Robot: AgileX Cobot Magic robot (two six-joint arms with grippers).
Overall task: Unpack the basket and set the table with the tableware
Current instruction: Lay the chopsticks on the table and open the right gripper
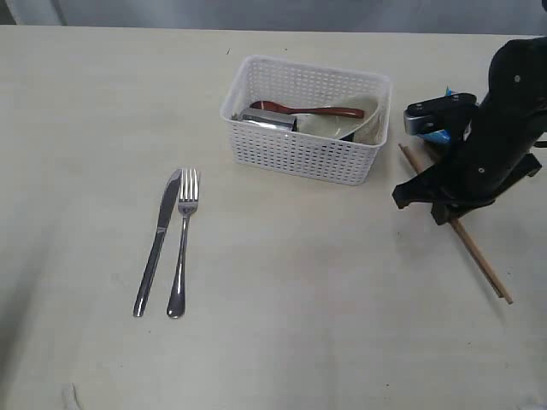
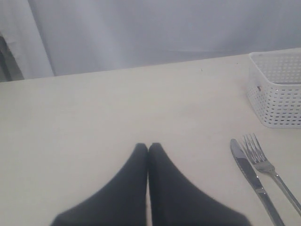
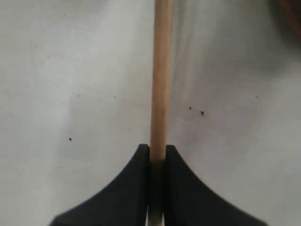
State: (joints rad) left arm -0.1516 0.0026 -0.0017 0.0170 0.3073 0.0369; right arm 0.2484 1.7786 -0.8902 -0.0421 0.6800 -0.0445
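**Operator:** Exterior view: status?

**Technician:** The basket [image 1: 299,158] stands at the far middle of the table [image 1: 342,342]. It holds a wooden spoon [image 1: 308,109], a white bowl [image 1: 366,120] and a steel cup [image 1: 269,120]. The knife [image 1: 156,243] and fork [image 1: 182,243] lie side by side in front of it, to the left. The right gripper [image 1: 446,212] is down on the chopsticks [image 1: 479,256], right of the basket, with a blue item [image 1: 440,135] behind it.

**Operator:** Left wrist view?

**Technician:** The left gripper [image 2: 148,148] has its jaws pressed together and holds nothing. There is a reddish mark [image 2: 258,88] on the basket wall, too small to read.

**Operator:** Right wrist view?

**Technician:** The jaws are narrow and clamped on the chopsticks [image 3: 161,70].
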